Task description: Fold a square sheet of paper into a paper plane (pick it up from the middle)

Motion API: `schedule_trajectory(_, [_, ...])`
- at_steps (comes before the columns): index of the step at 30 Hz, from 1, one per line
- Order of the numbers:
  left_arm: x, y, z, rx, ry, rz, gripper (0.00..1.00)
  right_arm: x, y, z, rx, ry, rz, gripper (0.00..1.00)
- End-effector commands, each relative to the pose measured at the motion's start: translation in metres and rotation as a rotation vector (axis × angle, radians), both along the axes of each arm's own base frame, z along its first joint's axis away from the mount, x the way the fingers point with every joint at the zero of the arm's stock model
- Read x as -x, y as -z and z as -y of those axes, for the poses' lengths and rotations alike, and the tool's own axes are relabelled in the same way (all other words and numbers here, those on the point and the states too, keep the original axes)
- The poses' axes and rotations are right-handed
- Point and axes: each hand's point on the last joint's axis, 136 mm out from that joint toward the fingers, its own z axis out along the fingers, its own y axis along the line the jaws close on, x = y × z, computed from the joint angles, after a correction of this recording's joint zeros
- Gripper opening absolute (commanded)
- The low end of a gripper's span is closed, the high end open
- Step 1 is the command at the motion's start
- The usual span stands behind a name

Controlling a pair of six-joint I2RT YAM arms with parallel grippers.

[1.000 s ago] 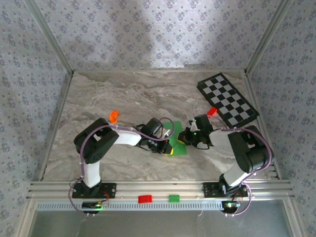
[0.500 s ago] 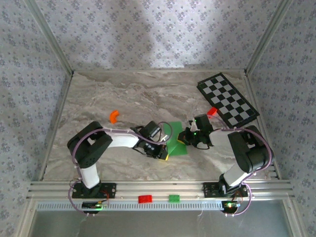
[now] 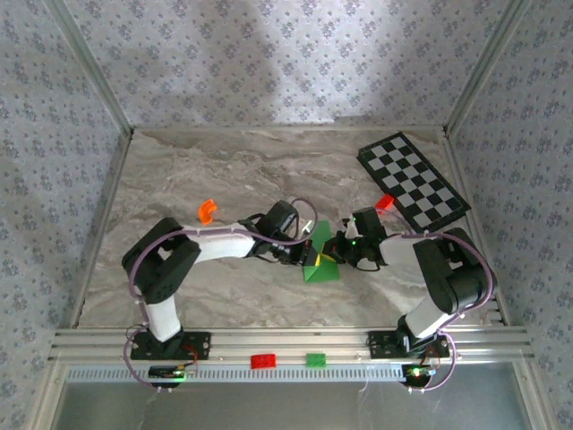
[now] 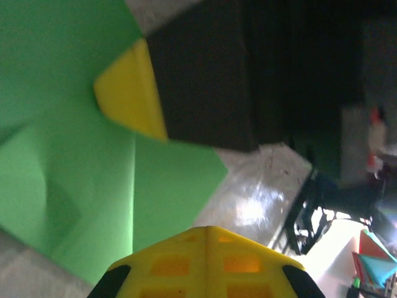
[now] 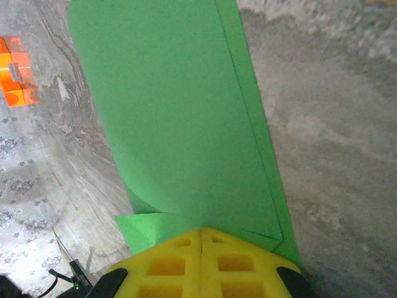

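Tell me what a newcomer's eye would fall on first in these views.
The bright green square sheet of paper, partly folded and tented up mid-table, grabs the eye first, with the right gripper shut on it and the shut left gripper at its other side. Next comes the black-and-white checkered board at the far right corner, then the small orange curved piece left of centre.

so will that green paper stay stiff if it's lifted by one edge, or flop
Probably floppy: the green paper curls over just above where the right hand pinches it. Likely very light, since part of it stands up off the table from a thin pinch. It should crease easily; a sharp fold line shows in it.
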Motion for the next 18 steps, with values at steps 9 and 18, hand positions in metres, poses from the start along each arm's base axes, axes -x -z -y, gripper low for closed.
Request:
schedule_trajectory(9, [0.019, 0.060, -0.022, -0.143, -0.014, -0.073, 0.01, 0.020, 0.018, 0.018, 0.092, 0.031, -0.108, 0.02])
schedule_trajectory(18, [0.037, 0.074, -0.046, -0.201, -0.024, -0.089, 0.00, 0.008, -0.025, 0.006, 0.082, 0.013, 0.056, 0.06])
